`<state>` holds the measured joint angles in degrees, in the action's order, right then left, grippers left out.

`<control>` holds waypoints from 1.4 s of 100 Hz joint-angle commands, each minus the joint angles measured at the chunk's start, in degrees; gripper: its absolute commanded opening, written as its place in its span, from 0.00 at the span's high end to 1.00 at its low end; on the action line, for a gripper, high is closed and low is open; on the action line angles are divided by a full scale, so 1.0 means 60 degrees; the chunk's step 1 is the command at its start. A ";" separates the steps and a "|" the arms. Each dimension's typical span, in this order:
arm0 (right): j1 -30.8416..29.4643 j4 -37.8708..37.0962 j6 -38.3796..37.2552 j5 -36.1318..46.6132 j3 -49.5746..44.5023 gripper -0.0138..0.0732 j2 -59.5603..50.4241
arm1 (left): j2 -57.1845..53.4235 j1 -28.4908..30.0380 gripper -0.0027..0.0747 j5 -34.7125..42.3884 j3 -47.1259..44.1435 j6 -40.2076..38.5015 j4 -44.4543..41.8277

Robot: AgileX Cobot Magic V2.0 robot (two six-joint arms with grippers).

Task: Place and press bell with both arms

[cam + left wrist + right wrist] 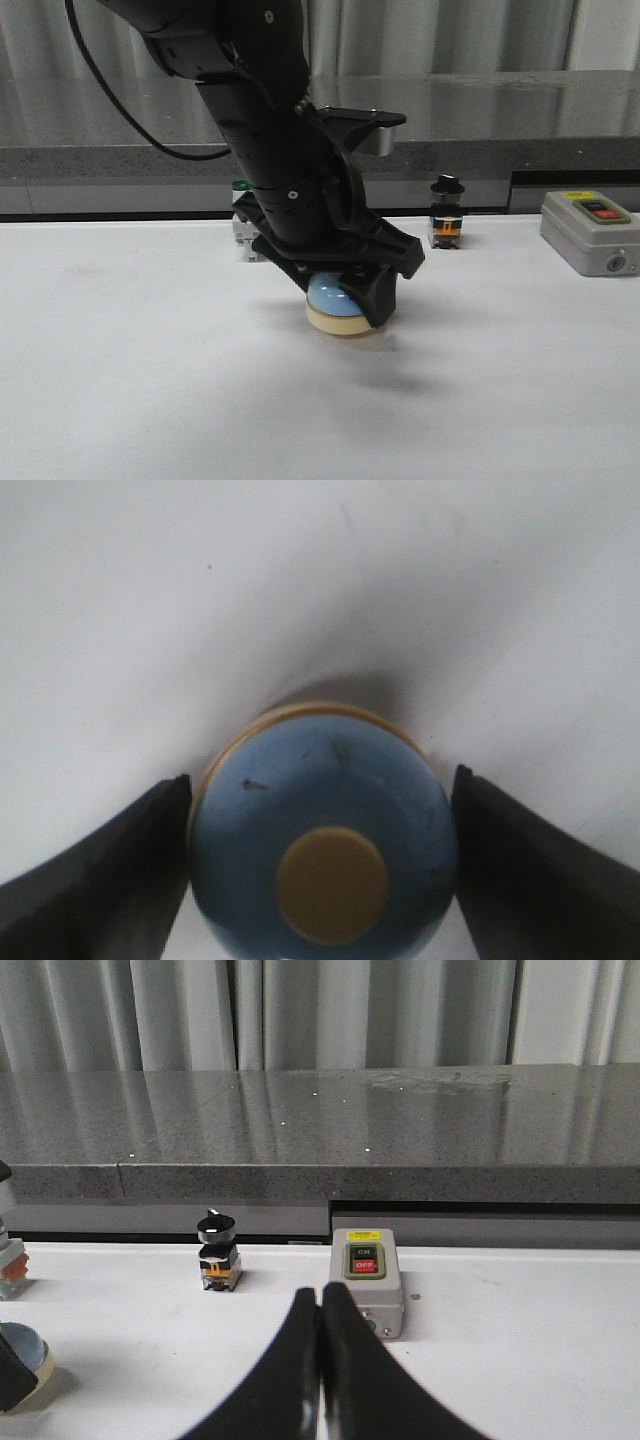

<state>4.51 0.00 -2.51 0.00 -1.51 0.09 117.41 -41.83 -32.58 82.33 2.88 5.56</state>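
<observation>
The light-blue bell (328,297) with its cream base stands on the white table (120,360) near the middle. My left gripper (340,300) reaches down over it, with a black finger pressed against each side of the dome. In the left wrist view the bell (300,790) fills the gap between the fingers (120,870) and its cream knob (332,883) faces the camera. My right gripper (321,1300) is shut and empty, well above the table and pointing at the grey button box; it is out of the front view. The bell's edge (22,1345) shows in the right wrist view.
A grey box with red and green buttons (590,232) sits at the right back and also shows in the right wrist view (366,1278). A small black-knobbed switch (446,212) stands behind the bell. A green-capped switch (241,228) is partly hidden behind my left arm. A grey ledge (500,150) runs along the back.
</observation>
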 commanded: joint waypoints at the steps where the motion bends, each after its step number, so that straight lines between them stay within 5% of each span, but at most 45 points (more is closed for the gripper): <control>1: -0.0056 -0.0143 0.0051 0.0830 0.0140 0.91 0.0083 | -0.0535 -0.0075 0.27 0.0282 0.0300 -0.0052 0.0141; 50: -0.0056 -0.0143 0.0051 0.0830 0.0140 0.91 0.0083 | -0.0708 -0.0075 0.21 0.0292 0.0300 -0.0069 0.0312; 81: -0.0056 -0.0143 0.0051 0.0830 0.0140 0.91 0.0083 | -0.2348 0.0044 0.21 0.1009 0.0233 -0.0162 0.0364; 140: -0.0056 -0.0143 0.0051 0.0830 0.0140 0.91 0.0083 | -0.7038 0.3276 0.22 0.3136 -0.3650 -0.0408 0.0738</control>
<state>4.51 0.00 -2.51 0.00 -1.51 0.09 81.15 -24.80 -19.02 62.12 0.95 8.66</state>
